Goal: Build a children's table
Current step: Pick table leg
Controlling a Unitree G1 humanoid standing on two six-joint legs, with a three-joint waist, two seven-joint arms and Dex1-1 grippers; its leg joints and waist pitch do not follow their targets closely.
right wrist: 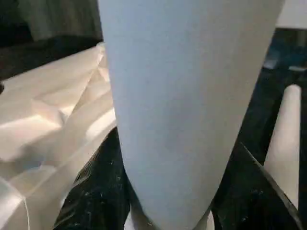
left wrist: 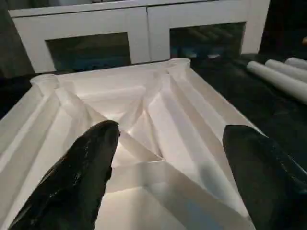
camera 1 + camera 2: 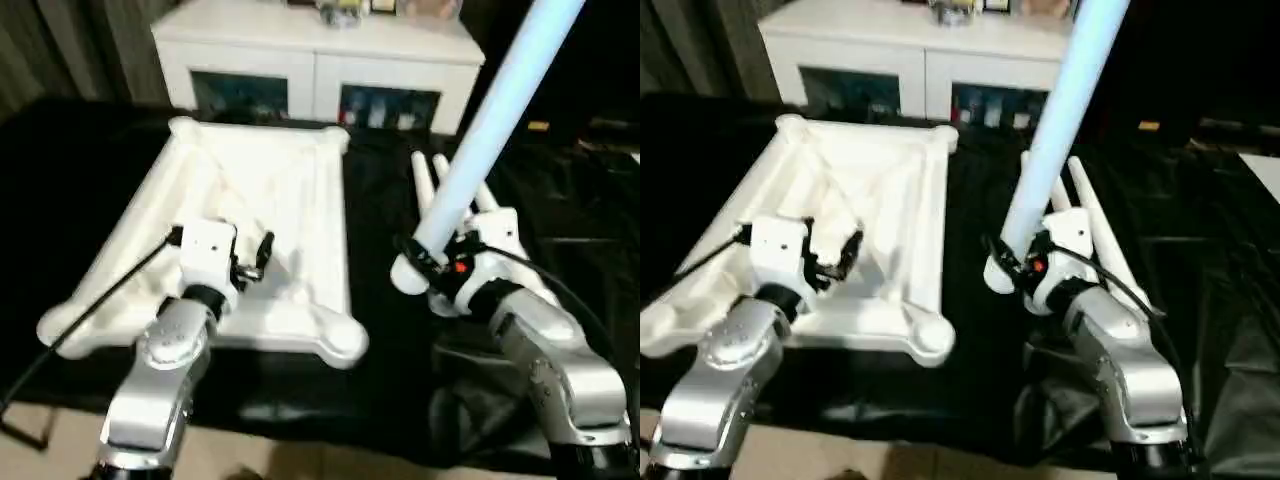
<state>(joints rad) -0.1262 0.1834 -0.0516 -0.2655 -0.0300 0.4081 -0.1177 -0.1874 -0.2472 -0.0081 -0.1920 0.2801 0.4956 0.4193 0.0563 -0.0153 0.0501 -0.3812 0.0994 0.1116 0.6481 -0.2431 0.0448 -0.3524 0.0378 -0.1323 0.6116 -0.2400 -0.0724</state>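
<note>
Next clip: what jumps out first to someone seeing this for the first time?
The long white leg held by the right gripper, slanting up out of the picture. Next, the white table top lying ribbed side up on the black cloth, with the left gripper hovering open over it. More legs lie behind the right hand.

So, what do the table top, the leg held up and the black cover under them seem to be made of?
The table top: probably moulded white plastic, smooth with a slight sheen; its underside shows cast-in ribs and round corner sockets. The leg in the right tool: a smooth, matt white tapered tube, likely plastic too. The black cover: seemingly thin glossy sheeting or cloth, since it wrinkles and catches light.
</note>
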